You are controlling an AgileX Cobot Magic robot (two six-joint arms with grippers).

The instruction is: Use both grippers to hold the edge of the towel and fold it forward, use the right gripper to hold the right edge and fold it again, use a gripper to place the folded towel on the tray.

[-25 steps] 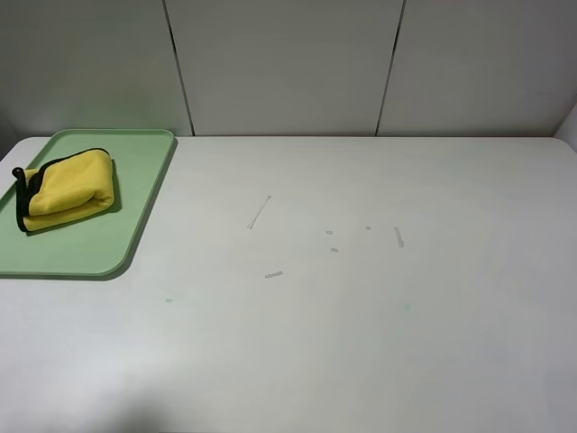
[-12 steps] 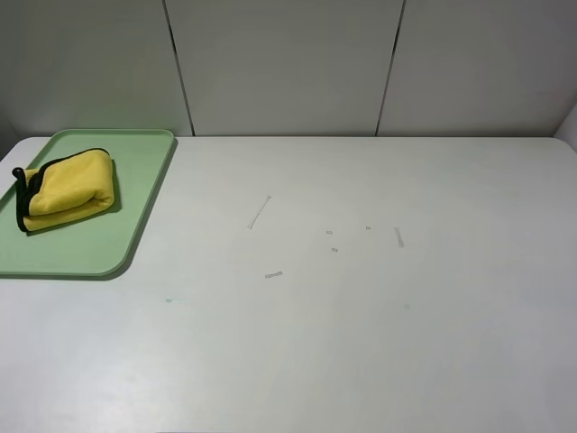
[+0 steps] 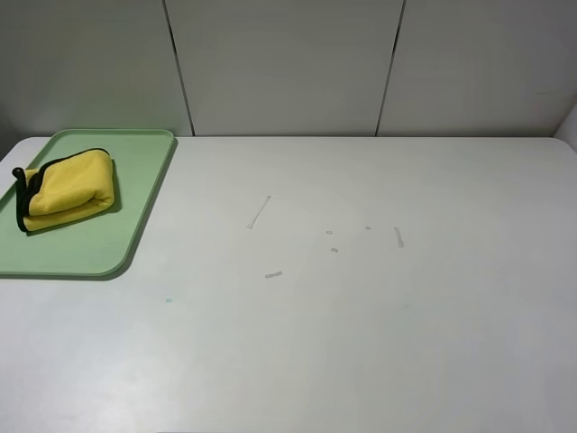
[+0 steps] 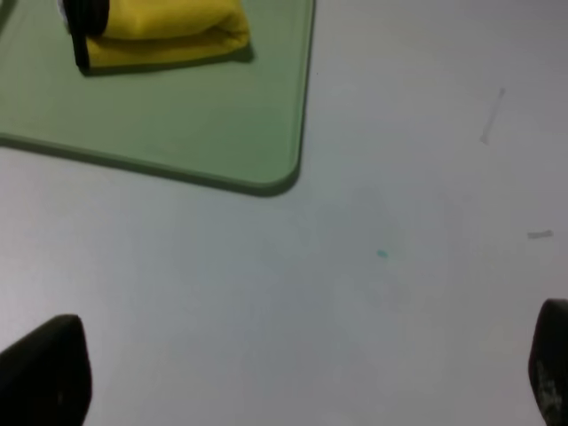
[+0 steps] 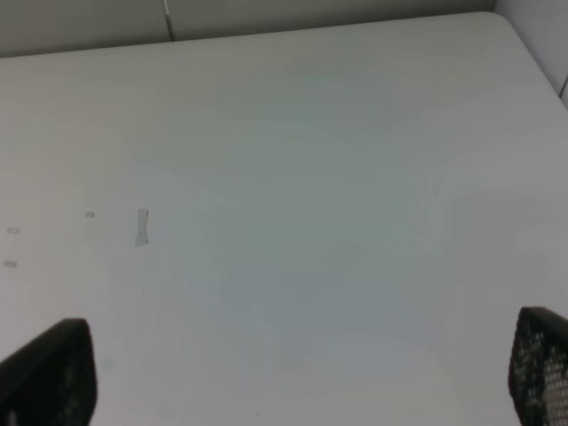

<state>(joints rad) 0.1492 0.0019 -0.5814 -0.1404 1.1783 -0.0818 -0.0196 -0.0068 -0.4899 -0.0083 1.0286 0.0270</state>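
Since the folded towel [image 3: 68, 189] already lies bunched on the tray [image 3: 135, 225], well ahead of the left pincer [image 4: 293, 373] and off to one side, the task looks finished, and both the left pincer and the right pincer [image 5: 293, 373] hang spread wide with nothing between their tips above the bare counter [image 3: 361, 316]. What could yet spoil it, I judge, is the loose plush fold springing open unaided, or a pincer reaching back and snagging the black edge [image 3: 22, 209], which would drag the bundle toward the tray's rim.
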